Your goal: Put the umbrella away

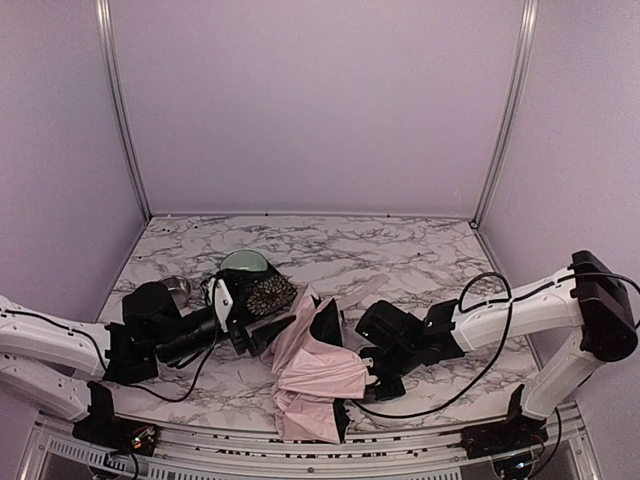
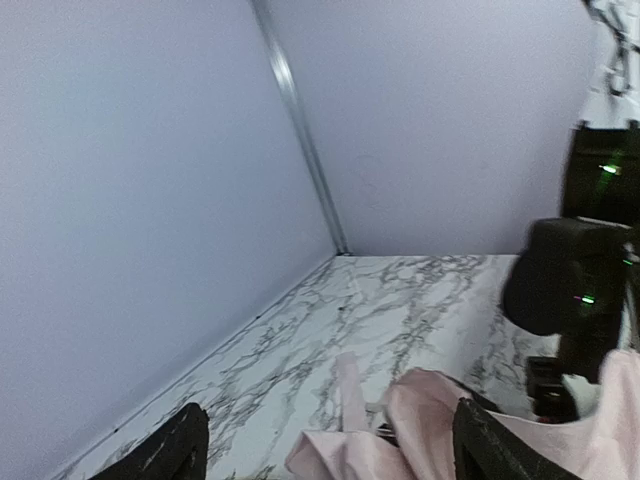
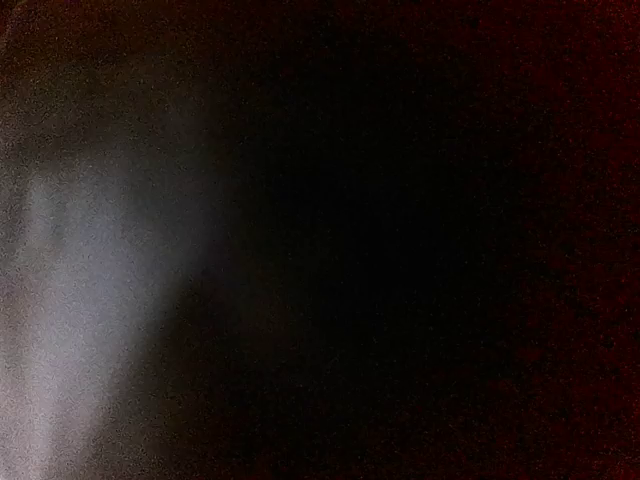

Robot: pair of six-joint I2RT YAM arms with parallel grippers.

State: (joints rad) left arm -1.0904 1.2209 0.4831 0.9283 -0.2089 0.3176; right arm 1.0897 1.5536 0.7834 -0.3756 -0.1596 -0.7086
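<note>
Umbrella (image 1: 315,385) at table's (image 1: 420,250) near edge

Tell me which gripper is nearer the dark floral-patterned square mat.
Left. The left gripper sits open just beside the mat; the right gripper is at the right side of the pale pink fabric umbrella.

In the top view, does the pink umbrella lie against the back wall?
No, the umbrella lies near the front edge of the table, with bare marble between it and the back wall.
</note>
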